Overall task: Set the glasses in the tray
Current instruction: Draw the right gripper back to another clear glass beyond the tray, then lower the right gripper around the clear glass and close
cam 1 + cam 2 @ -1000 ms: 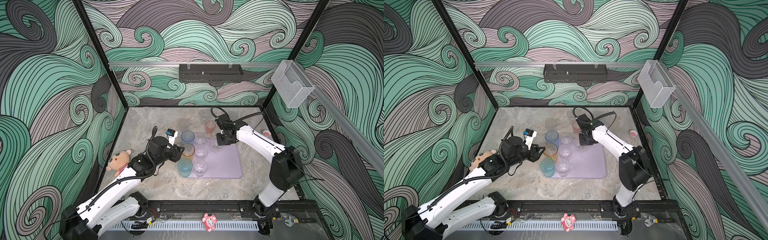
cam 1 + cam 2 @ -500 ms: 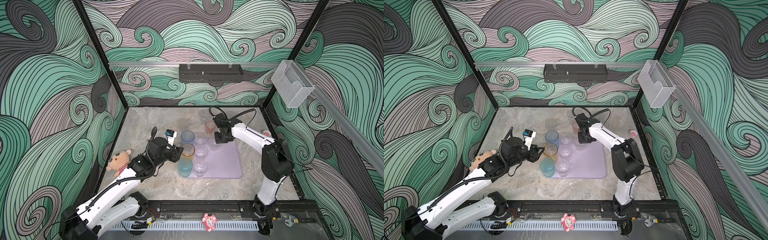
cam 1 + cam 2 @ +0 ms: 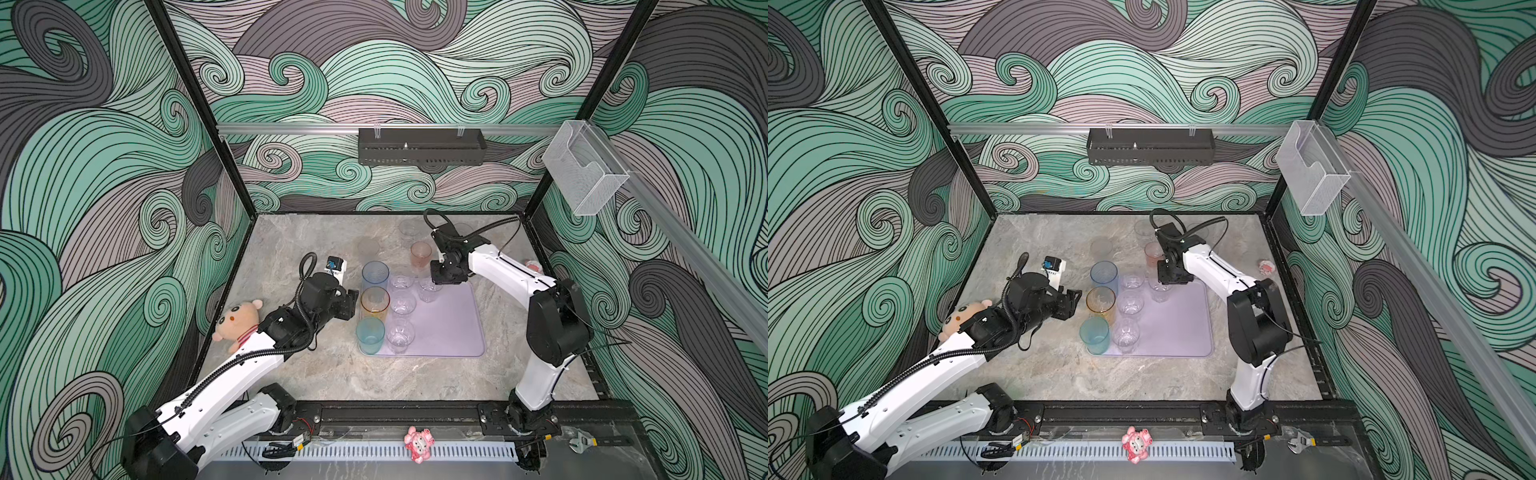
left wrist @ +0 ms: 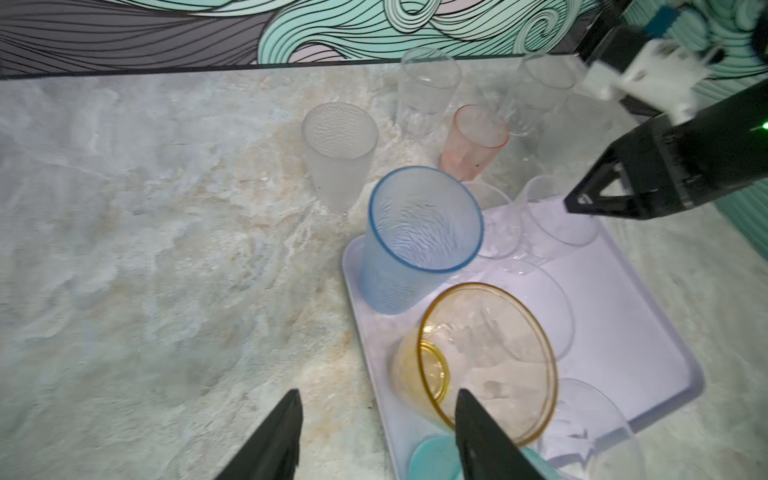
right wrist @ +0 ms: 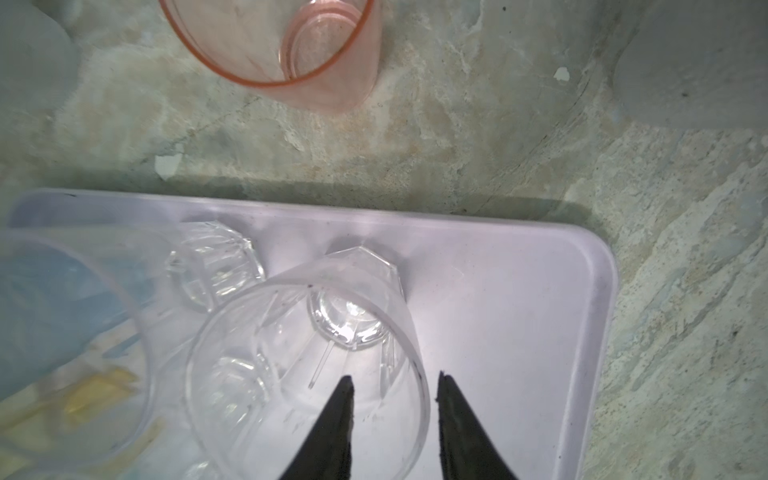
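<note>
While the left gripper (image 4: 377,392) gapes empty beside the left edge of the tray (image 3: 449,332), the teal glass (image 3: 370,334), amber glass (image 3: 375,302) and blue glass (image 3: 375,274) line that edge. The right wrist view shows the right gripper (image 5: 395,376) part-open astride the rim of a clear glass (image 5: 316,353) at the tray's far end, the pink glass (image 5: 291,41) beyond.

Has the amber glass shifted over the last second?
No. In both top views the amber glass stands at the same spot by the tray's left rim, between the blue glass and teal glass.
</note>
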### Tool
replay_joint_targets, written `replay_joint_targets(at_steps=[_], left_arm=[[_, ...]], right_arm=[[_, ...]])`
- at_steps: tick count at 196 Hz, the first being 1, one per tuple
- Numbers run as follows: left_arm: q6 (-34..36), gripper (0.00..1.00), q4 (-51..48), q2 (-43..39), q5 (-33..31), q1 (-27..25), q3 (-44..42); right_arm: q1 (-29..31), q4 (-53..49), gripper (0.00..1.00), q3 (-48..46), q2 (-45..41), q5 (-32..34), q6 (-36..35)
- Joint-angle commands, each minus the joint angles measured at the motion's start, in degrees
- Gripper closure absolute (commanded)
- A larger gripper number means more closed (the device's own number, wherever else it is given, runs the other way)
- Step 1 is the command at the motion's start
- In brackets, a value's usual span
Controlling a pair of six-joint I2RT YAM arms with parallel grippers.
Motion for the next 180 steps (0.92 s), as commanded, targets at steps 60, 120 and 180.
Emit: replay_joint_targets(at_steps=[60,120,180], left_arm=[[-3.43,0.43,-13.39,15.77,10.17,19.05,18.75],[-7.71,0.44,-2.54,20.72,16.20,19.43,13.74],[-5.99,0.45,5.55,20.64,18.18,19.35,7.10]], right_arm=[[-9.73,3.16,0.46,9.71,-2.51,-1.99,6.06],[-15.19,-0.82,0.42,29.01,14.62,2.36,5.04],[-18.90,-4.70,0.42,41.51,28.16,3.03,3.73]])
